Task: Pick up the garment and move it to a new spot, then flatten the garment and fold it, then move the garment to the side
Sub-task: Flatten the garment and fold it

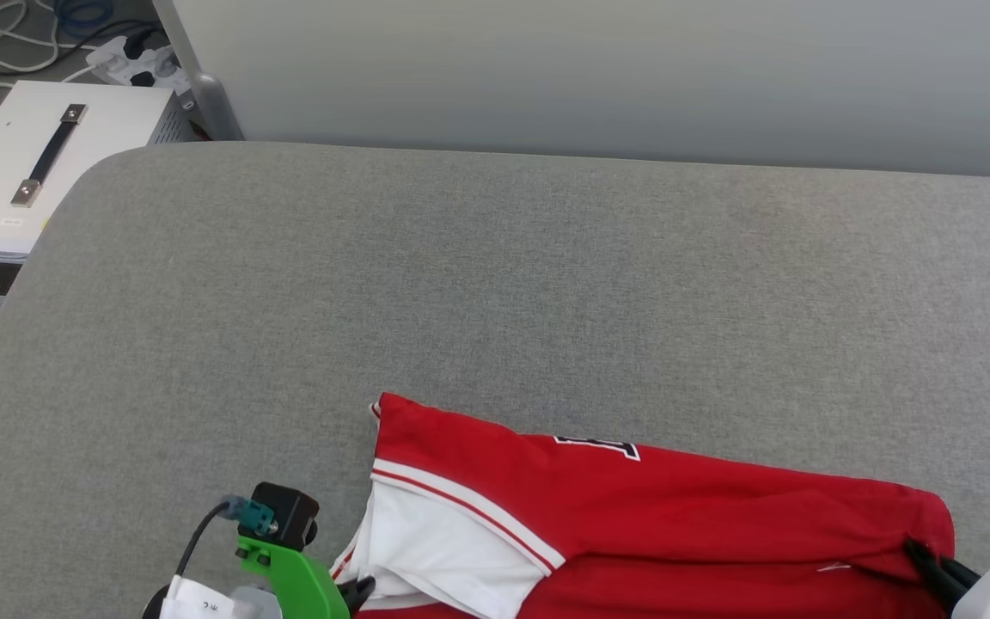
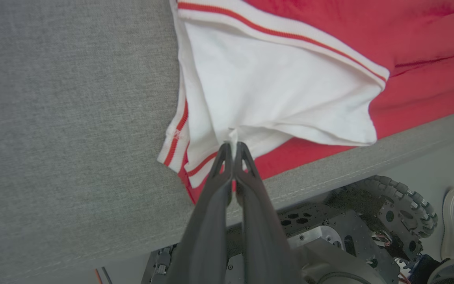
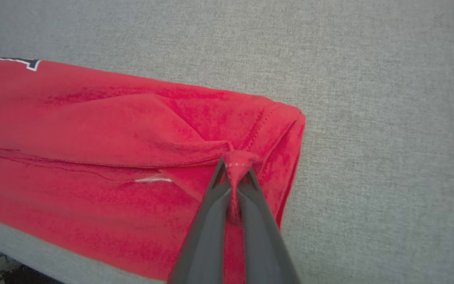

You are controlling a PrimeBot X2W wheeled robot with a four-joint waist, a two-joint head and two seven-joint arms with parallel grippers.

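A: Garment (image 1: 675, 516) position?
B: Bottom edge of the head view, centre to right. It lies on the near edge of the grey table (image 1: 495, 284), doubled over lengthwise. Red side is up, with a sliver of black print showing at the far fold.
A: Grippers?
B: Both are closed on cloth. Left gripper (image 2: 233, 146) pinches white sleeve fabric at lower left. Right gripper (image 3: 235, 163) pinches a red corner at the hem end, lower right.
A: Why one at each end?
B: My read: a grip at each end lets the fold line be pulled taut, so it moves or lays down without bunching.
A: Further out?
B: Grey table runs up to the wall. White box (image 1: 31, 163) with a handle sits off the table, upper left.
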